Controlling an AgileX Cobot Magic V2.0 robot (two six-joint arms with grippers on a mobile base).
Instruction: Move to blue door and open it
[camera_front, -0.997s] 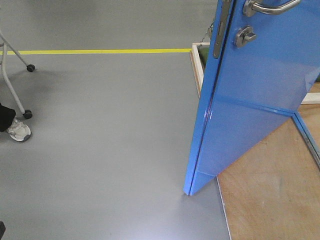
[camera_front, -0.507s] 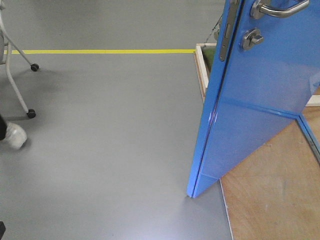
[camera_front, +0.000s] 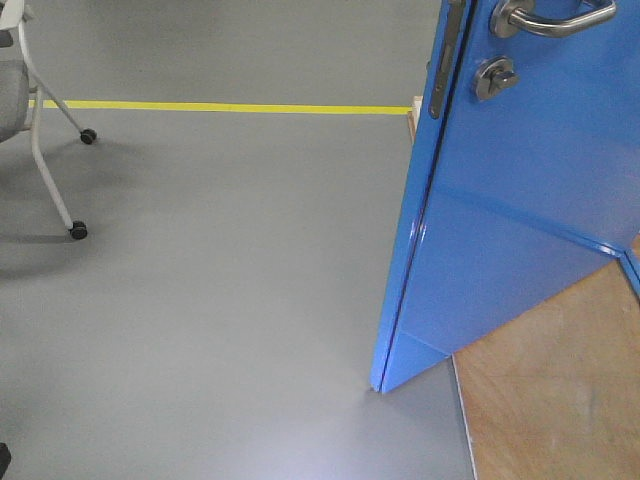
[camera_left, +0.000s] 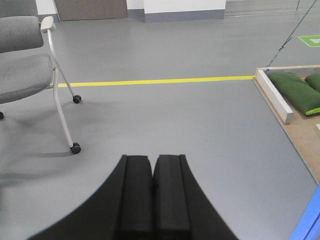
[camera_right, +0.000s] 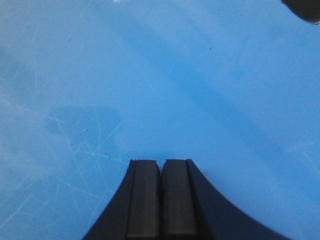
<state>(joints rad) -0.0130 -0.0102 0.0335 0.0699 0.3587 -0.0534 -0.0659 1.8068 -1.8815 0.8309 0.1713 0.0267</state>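
The blue door (camera_front: 520, 210) stands ajar on the right of the front view, its free edge toward me and its bottom corner resting over the grey floor. Its silver lever handle (camera_front: 555, 18) and round lock (camera_front: 494, 76) sit at the top. My right gripper (camera_right: 161, 162) is shut with nothing in it, its tips close against the glossy blue door (camera_right: 150, 75) panel, which fills that whole view. My left gripper (camera_left: 153, 158) is shut and empty over bare grey floor; a sliver of the blue door (camera_left: 310, 220) shows at the lower right corner.
A grey wheeled chair (camera_left: 25, 60) stands at the left. A yellow floor line (camera_front: 220, 107) crosses the far floor. A plywood platform (camera_front: 560, 400) lies beneath the door, with a white wooden frame (camera_left: 272, 95) and green bags (camera_left: 295, 90) at its far side.
The view has shifted: the door's face has grown larger and covers the white frame behind it. The chair has come further into view at left, and the shoe there is gone.
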